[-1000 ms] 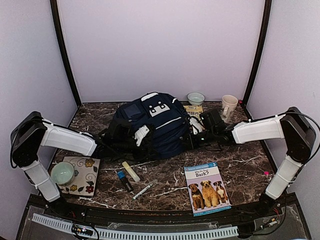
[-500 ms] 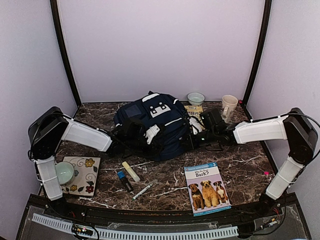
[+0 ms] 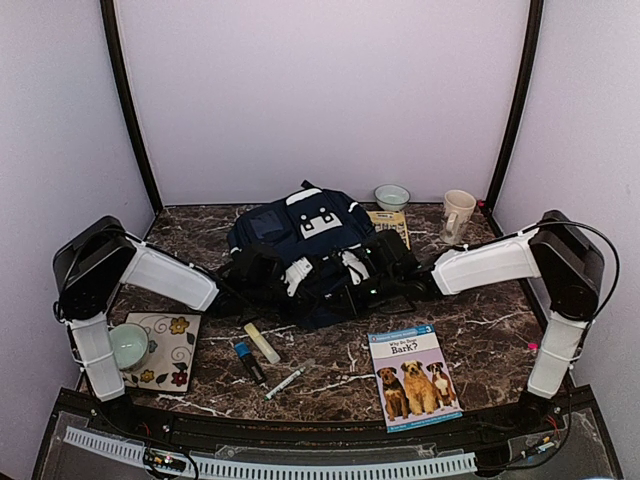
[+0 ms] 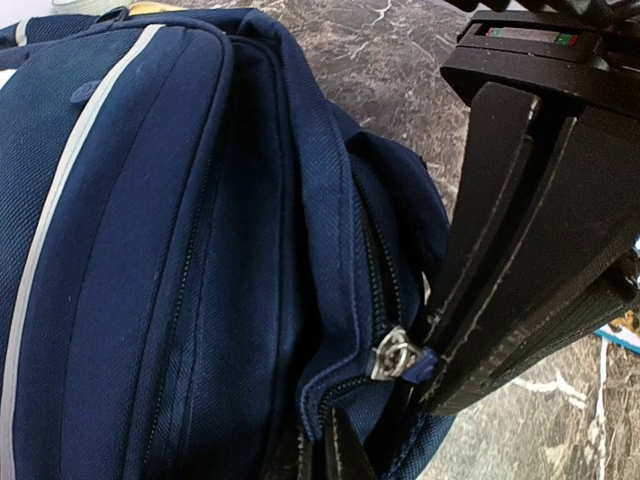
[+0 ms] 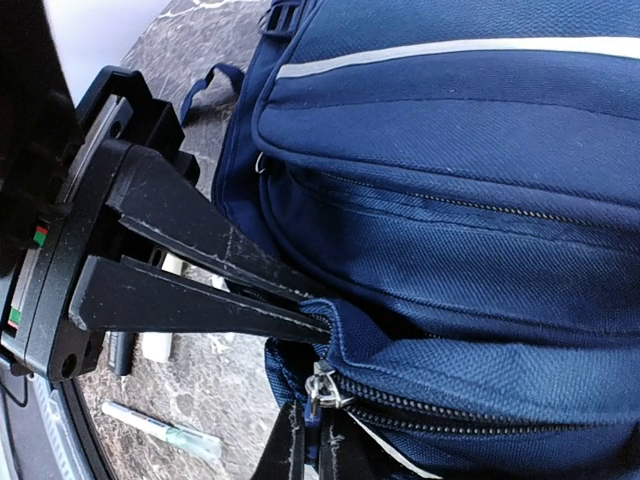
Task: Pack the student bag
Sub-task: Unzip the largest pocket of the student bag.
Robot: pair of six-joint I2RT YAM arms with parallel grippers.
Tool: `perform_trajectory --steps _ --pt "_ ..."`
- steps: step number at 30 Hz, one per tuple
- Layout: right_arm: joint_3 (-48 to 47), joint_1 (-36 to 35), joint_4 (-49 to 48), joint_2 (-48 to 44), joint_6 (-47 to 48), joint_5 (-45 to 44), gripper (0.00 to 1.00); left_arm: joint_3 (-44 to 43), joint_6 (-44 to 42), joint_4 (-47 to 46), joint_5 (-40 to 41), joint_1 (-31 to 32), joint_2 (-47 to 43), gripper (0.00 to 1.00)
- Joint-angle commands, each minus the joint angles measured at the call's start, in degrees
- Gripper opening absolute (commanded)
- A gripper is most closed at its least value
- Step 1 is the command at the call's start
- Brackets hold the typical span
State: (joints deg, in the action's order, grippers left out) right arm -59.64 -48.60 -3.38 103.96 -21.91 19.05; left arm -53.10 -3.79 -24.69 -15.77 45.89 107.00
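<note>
**Location.** The student bag point(image 3: 300, 235) lies flat at the back middle of the table point(image 3: 490, 330). Both arms are brought in on its near edge.

**Left gripper** point(image 5: 305, 308): clenched on a fold of the bag's cloth just beside the zip.

**Right gripper** point(image 4: 430, 378): clenched at the zip pull point(image 4: 393, 356). The small blue tab on it appears to be what is nipped, though the contact itself is partly hidden.

**Stage, as judged.** The zip is being pulled open. The stretch of teeth in view is parted, and the book point(image 3: 413, 375) and pen point(image 3: 288, 380) lie unpacked on the near part of the table.

**Risks noted:**
- The tab is held at the fingertips only. If it is pulled off the line of the zip, it could slip out.
- The cloth fold is pinched right beside the slider, so it could be drawn into the teeth and the zip jammed.
- If the anchoring pinch gives way, the whole bag would be dragged rather than opened — the mug point(image 3: 458, 212) and bowl point(image 3: 391, 196) stand near its far right corner and could be knocked.
- The two sets of fingers are set almost touching — a clash is possible if either is swung inward.
</note>
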Motion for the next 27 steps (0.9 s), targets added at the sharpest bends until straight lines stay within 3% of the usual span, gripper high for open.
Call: perform_trajectory --steps 1,9,14,16,24,27 --pt "-3.00 -2.99 -7.80 0.95 -0.42 9.75 0.00 2.45 0.56 -5.73 -0.16 0.70 -4.78 0.01" --pt "-5.97 -3.84 -8.17 4.95 -1.24 11.44 0.00 8.12 1.37 -12.11 1.87 0.69 -7.60 0.05" --pt "-8.12 -4.65 -7.92 6.33 -0.84 9.75 0.00 11.14 1.51 -13.71 4.72 0.69 -10.54 0.32" --pt "-8.40 -4.51 -7.07 6.83 -0.65 8.78 0.00 12.96 1.52 -14.14 5.88 0.69 -12.93 0.37" --pt "-10.82 -4.59 -4.84 9.03 0.67 7.98 0.00 18.37 2.69 -11.26 11.56 0.69 -23.65 0.44" --pt "-11.28 -4.59 -4.57 9.39 0.97 7.56 0.06 19.97 4.20 -10.80 15.42 0.79 -25.77 0.46"
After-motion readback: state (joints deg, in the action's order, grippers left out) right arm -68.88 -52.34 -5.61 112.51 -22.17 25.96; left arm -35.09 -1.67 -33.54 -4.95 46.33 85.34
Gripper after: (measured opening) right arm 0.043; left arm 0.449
